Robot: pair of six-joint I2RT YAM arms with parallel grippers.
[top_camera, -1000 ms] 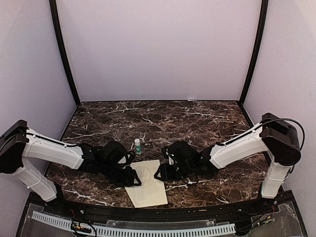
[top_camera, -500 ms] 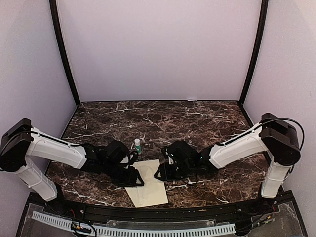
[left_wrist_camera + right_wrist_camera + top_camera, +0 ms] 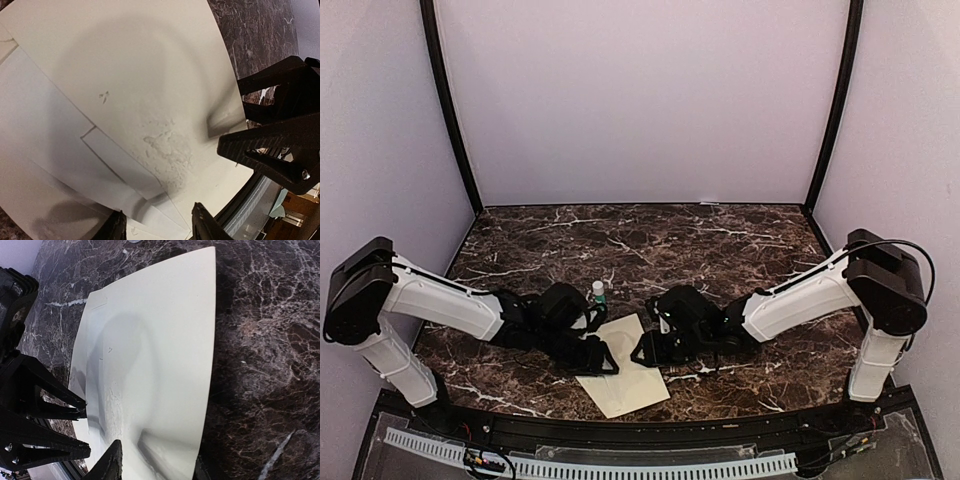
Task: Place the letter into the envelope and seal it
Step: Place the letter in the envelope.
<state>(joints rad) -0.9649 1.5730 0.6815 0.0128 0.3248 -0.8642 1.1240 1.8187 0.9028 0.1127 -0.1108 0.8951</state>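
Observation:
The cream envelope (image 3: 623,385) lies flat on the marble table (image 3: 720,240) near the front edge, between my two grippers. The left gripper (image 3: 603,357) rests on its left side, the right gripper (image 3: 642,352) on its right side. In the left wrist view the envelope (image 3: 140,90) shows a faint emblem and a wrinkled damp patch (image 3: 167,150). The left gripper (image 3: 160,227) stands open over the paper, and the right fingers (image 3: 280,140) show opposite. In the right wrist view the right gripper (image 3: 157,467) is open astride the envelope (image 3: 160,340). The letter is hidden.
A small green bottle with a white cap (image 3: 598,293) stands just behind the envelope, between the two wrists. The table's black front rail (image 3: 620,430) runs close below the envelope. Purple walls enclose the back and both sides.
The left gripper has pushed to the right, and the envelope has turned slightly, its near corner swinging right. Both grippers have narrowed a little.

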